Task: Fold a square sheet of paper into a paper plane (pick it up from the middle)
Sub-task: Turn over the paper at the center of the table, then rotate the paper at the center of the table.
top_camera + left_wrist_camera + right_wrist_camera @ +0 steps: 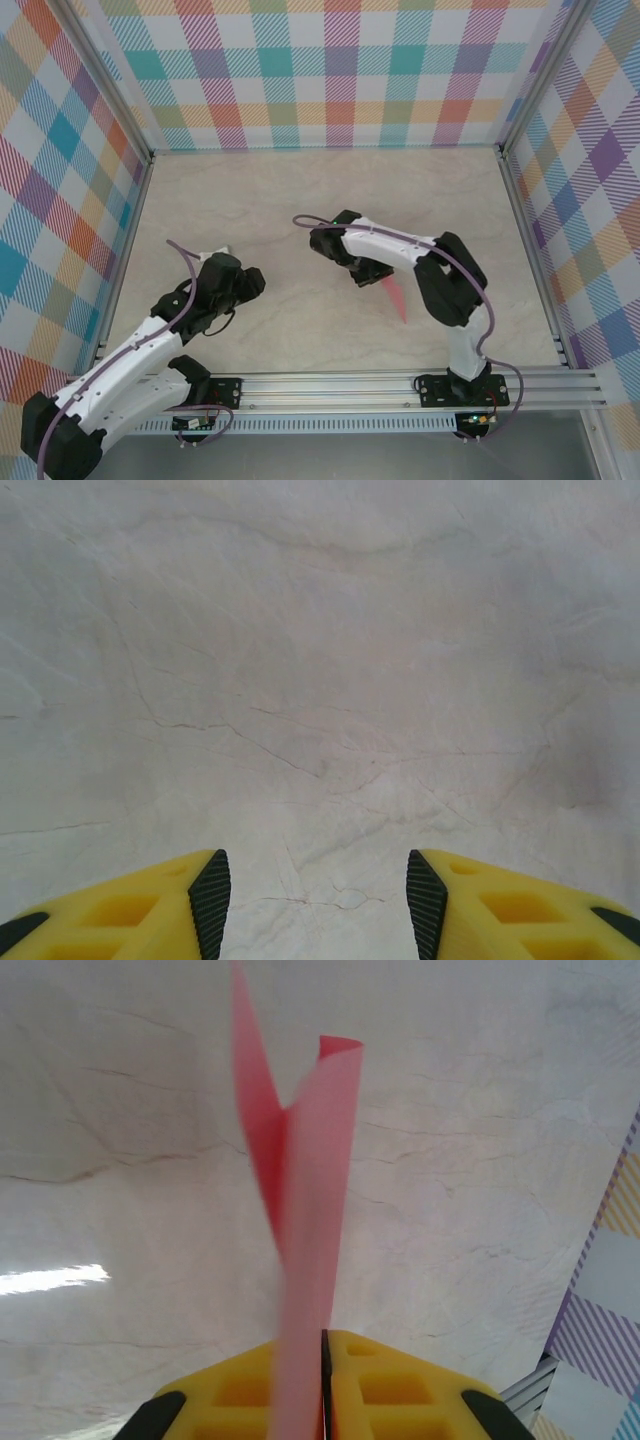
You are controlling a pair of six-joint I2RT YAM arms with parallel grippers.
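Note:
The square sheet of paper is folded into a slim salmon-pink paper plane (394, 298). It hangs above the table, right of the middle, with its sharp tip toward the near edge. My right gripper (366, 276) is shut on it. In the right wrist view the paper plane (305, 1200) rises from between the closed yellow fingers (390, 1390) of the right gripper (322, 1338), its layers spreading apart at the far end. My left gripper (246, 281) stands apart at the left. In its wrist view the left gripper (318, 888) is open over bare table, nothing between its black pads (211, 900).
The marble-patterned tabletop (300, 200) is walled by checked panels (330, 70) at the back and both sides. An aluminium rail (350, 385) carrying both arm bases runs along the near edge. A panel corner and frame (600, 1360) lie close at the right.

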